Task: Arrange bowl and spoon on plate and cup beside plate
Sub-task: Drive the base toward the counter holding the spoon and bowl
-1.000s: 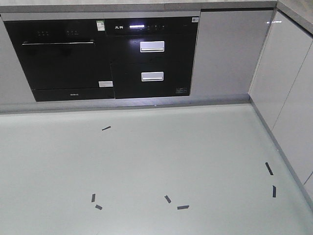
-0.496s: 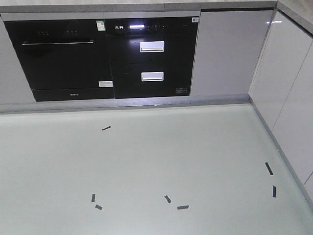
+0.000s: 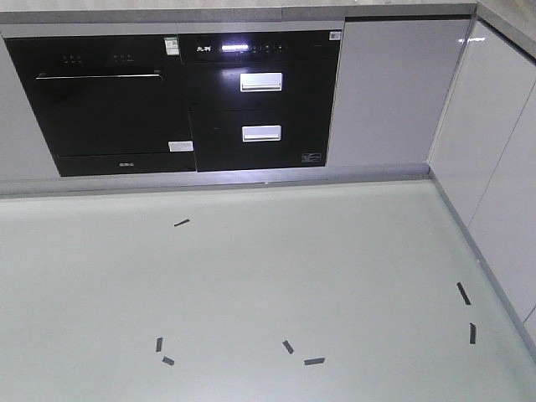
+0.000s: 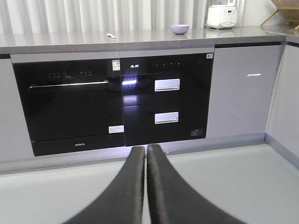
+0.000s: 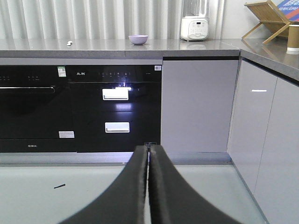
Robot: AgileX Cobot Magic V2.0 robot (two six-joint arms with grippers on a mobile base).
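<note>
As each wrist camera shows its own tool in the foreground, the left gripper point(image 4: 145, 148) has its two black jaws pressed flat together with nothing between them. Right gripper point(image 5: 148, 145): same, jaws shut tip to tip and empty. Both point at the base cabinets across a pale floor point(image 3: 352, 268).

- Floor carries short dark tape marks point(image 3: 314, 361), scattered.
- Cabinets: black oven point(image 4: 70, 102) on the left, black drawer unit point(image 4: 166, 98) just beside it.
- Grey surface point(image 4: 70, 43) runs along the top.
- Bowl point(image 4: 180, 29) stands upright on the surface, above the drawer unit.
- Spoon point(image 4: 110, 35) lies on the surface left of the bowl, well apart from it.
- White appliance point(image 4: 223, 14) stands right of the bowl.
- Cup point(image 5: 293, 37) stands upright on the side run of the surface at the far right edge of the right wrist view, near a wooden rack point(image 5: 268, 14).
</note>
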